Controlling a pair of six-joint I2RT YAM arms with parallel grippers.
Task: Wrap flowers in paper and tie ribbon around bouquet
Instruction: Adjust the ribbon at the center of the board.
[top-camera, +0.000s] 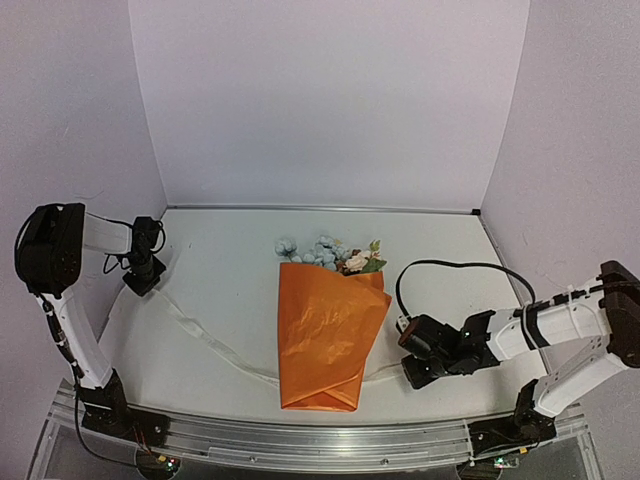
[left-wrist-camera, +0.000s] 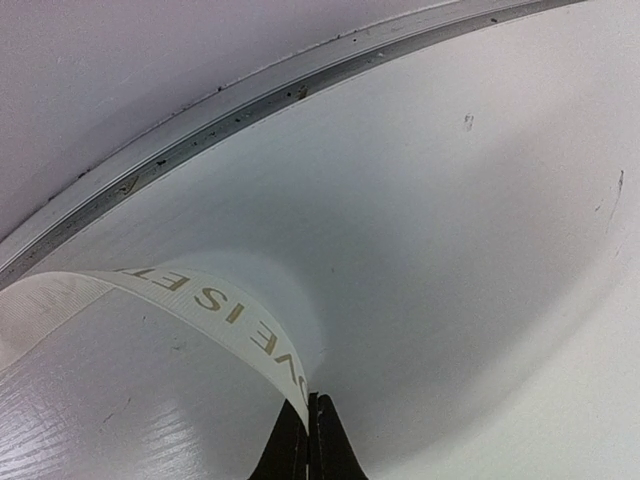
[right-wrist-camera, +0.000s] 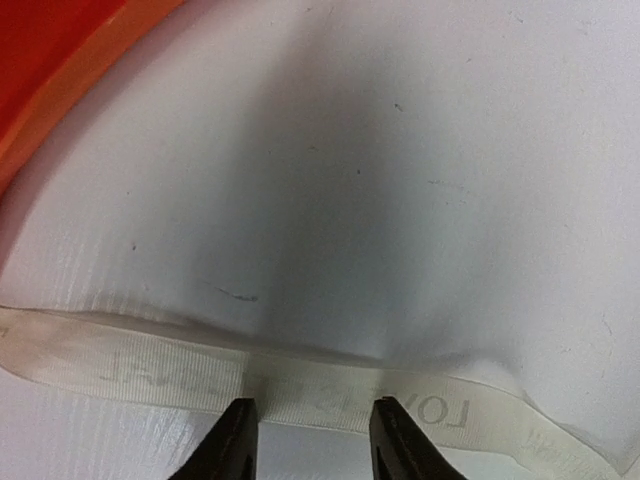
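Ribbon (top-camera: 205, 335) is running across the table (top-camera: 230, 250) from my left gripper (top-camera: 145, 278) to my right gripper (top-camera: 410, 378), so here's how it's all sitting.

The bouquet (top-camera: 325, 335) is lying flat in the middle of the table, between my two arms. Its narrow end is pointing at the near edge and its wide end at the far wall. The orange paper (top-camera: 320, 370) is folded around the stems. The flowers (top-camera: 325, 250), pale blue and white with a pink one, are poking out of the far end.

My left gripper is sitting at the far left, well apart from the bouquet, and it's clenching one end of the ribbon. In the wrist view the band with its printed letters is coming straight out from between the closed fingertips and curving away over the table. From there it's trailing toward the near right and slipping out of sight at the paper's left edge by the narrow end. It's showing on the right side too.

My right gripper is hanging low just right of the bouquet's near end. Its fingers (right-wrist-camera: 240, 440) are standing apart with the ribbon lying across the gap between them, so it isn't pinching anything. A bit of orange paper is showing off to its left.
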